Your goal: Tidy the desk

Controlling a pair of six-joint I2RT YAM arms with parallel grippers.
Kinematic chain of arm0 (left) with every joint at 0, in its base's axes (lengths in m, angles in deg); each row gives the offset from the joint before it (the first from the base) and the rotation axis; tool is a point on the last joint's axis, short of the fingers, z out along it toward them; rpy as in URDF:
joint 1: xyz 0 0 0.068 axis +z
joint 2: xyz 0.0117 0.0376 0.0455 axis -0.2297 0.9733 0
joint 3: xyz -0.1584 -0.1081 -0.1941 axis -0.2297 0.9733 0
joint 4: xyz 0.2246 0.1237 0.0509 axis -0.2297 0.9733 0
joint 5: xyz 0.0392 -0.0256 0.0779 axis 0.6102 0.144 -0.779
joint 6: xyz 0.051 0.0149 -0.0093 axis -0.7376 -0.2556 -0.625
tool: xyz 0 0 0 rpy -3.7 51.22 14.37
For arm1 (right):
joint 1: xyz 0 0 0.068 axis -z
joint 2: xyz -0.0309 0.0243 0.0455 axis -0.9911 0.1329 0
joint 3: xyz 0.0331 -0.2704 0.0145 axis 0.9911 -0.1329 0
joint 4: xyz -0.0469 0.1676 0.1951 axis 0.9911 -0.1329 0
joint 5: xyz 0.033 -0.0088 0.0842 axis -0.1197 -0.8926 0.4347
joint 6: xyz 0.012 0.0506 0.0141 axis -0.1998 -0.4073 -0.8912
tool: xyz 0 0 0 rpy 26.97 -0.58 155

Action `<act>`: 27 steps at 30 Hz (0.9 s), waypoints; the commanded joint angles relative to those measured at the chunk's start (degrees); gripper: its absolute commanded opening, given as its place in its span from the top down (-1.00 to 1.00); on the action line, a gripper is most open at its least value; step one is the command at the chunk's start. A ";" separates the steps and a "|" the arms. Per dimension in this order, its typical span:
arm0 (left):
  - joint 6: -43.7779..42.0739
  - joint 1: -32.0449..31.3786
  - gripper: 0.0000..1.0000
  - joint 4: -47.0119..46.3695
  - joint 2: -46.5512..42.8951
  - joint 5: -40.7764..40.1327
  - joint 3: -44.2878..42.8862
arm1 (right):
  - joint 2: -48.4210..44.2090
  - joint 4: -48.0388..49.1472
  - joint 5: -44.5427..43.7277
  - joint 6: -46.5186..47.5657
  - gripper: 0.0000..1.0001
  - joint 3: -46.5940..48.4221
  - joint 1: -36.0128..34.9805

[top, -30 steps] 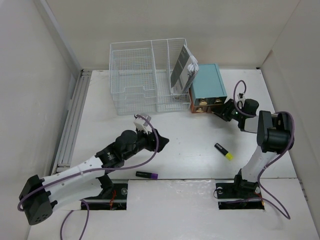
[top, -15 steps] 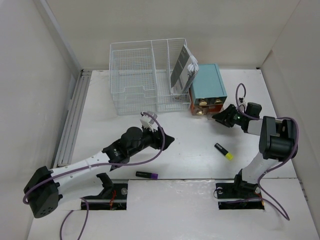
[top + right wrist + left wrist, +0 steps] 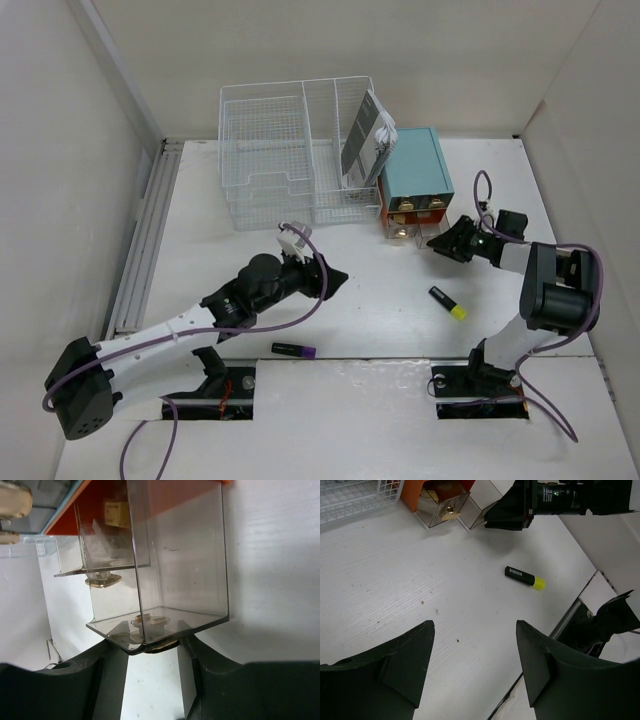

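The white desk (image 3: 380, 290) holds a teal drawer box (image 3: 415, 165) with four clear drawers. My right gripper (image 3: 440, 240) is closed around the gold knob (image 3: 159, 645) of the lower right clear drawer (image 3: 175, 555), which stands pulled out from the box. In the right wrist view, the gripper (image 3: 152, 647) has a finger on each side of the knob. My left gripper (image 3: 335, 278) is open and empty above the middle of the desk; in the left wrist view (image 3: 475, 625) only bare desk shows between its fingers.
A black and yellow highlighter (image 3: 447, 303) lies right of centre, also in the left wrist view (image 3: 524, 577). A black and purple marker (image 3: 294, 350) lies at the near edge. A white wire-mesh organizer (image 3: 290, 150) with booklets (image 3: 365, 140) stands at the back. A ribbed rail (image 3: 145, 240) runs along the left.
My right gripper has drawn back from the teal box toward the near side, and the lower right clear drawer has come out with it. My left gripper has moved slightly right.
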 commanded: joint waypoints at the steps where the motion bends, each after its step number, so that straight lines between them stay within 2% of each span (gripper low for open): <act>1: -0.81 -0.25 -0.26 -1.17 -2.10 -0.16 -2.36 | -2.61 -6.50 -2.61 6.29 0.49 -0.87 1.29; 4: -0.81 -0.25 -0.26 -0.64 -2.71 -0.16 -2.36 | -3.22 -11.25 -3.23 7.88 0.49 -0.26 1.30; 8: -0.81 -0.25 -0.26 -0.64 -3.25 -0.16 -2.36 | -4.45 -17.05 -4.55 9.47 0.39 1.68 1.30; 9: -0.81 -0.25 -0.26 -0.64 -3.25 -0.16 -2.36 | -4.46 -17.67 -4.55 9.99 0.30 1.68 1.30; 10: -0.81 -0.25 -0.26 -0.64 -3.25 -0.68 -1.84 | -4.46 -17.68 -4.55 10.00 0.04 1.68 1.30; 16: -0.81 -0.25 -0.26 -0.12 -3.77 -0.68 -1.83 | -3.93 -19.86 1.94 13.59 -0.26 2.83 1.30; 19: -0.81 -0.25 -0.26 0.41 -3.77 -0.68 -1.83 | -3.93 -23.73 3.18 16.58 -0.26 4.32 1.30; 23: -1.33 -0.25 -0.26 1.11 -4.30 -0.68 -2.45 | -6.11 -29.27 8.97 21.24 -0.26 5.73 1.30; 27: -2.48 -0.25 -0.26 4.18 -4.30 -0.68 -4.54 | -8.32 -38.12 13.01 27.47 -0.22 8.27 1.30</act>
